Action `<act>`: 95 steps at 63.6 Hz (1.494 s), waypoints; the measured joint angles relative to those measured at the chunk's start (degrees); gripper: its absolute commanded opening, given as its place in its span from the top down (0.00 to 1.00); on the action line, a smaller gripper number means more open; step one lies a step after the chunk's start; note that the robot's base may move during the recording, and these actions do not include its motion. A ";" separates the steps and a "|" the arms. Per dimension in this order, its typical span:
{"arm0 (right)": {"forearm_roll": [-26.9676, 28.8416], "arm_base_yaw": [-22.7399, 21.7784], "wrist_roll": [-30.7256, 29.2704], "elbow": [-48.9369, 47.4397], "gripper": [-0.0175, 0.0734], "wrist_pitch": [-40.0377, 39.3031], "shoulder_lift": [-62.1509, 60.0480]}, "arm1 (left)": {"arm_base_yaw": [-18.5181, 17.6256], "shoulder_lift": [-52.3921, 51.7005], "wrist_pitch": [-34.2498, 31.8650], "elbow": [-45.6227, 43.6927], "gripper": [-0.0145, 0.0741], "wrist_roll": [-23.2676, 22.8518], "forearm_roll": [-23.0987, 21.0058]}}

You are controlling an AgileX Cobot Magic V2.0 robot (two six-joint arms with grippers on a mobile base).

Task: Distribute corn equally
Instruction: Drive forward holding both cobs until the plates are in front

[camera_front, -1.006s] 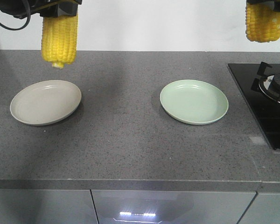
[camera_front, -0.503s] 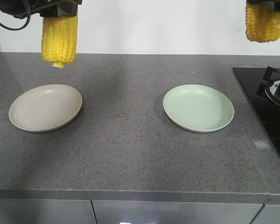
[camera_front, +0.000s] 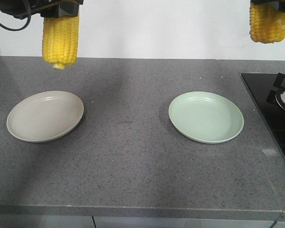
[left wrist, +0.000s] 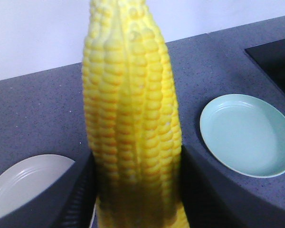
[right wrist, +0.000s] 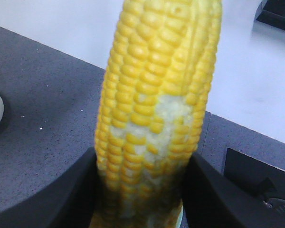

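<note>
Two yellow corn cobs hang upright high over the grey counter. My left gripper (camera_front: pixel 61 10) is shut on the left corn (camera_front: pixel 60 40), which hangs above and in front of the beige plate (camera_front: pixel 45 116). In the left wrist view this corn (left wrist: pixel 131 118) fills the space between both black fingers (left wrist: pixel 211 190), so that gripper (left wrist: pixel 135 190) is shut on it. My right gripper (camera_front: pixel 270 4) at the top right holds the right corn (camera_front: pixel 269 23), up and to the right of the green plate (camera_front: pixel 206 117). The right wrist view shows that corn (right wrist: pixel 154 109) clamped by the gripper (right wrist: pixel 140 194), with a patch of missing kernels.
A black gas hob (camera_front: pixel 275 109) with a burner lies at the counter's right edge. Behind the counter is a white wall. The counter's front edge (camera_front: pixel 133 210) runs along the bottom, with cabinet fronts below. The green plate (left wrist: pixel 247 135) also shows in the left wrist view.
The whole scene has shifted down and outward in the front view: plates and hob sit lower and nearer, and the cabinet fronts have nearly left the frame. Both cobs stay held at the same spots.
</note>
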 measured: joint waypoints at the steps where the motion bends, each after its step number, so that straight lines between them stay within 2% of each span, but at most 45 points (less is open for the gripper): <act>1: 0.00 0.00 0.00 0.00 0.81 0.00 0.00 | 0.00 0.00 0.00 0.00 0.84 0.00 0.00; 95: 0.00 0.00 0.00 0.00 0.81 0.00 0.00 | 0.00 0.00 0.00 0.00 0.84 0.00 0.00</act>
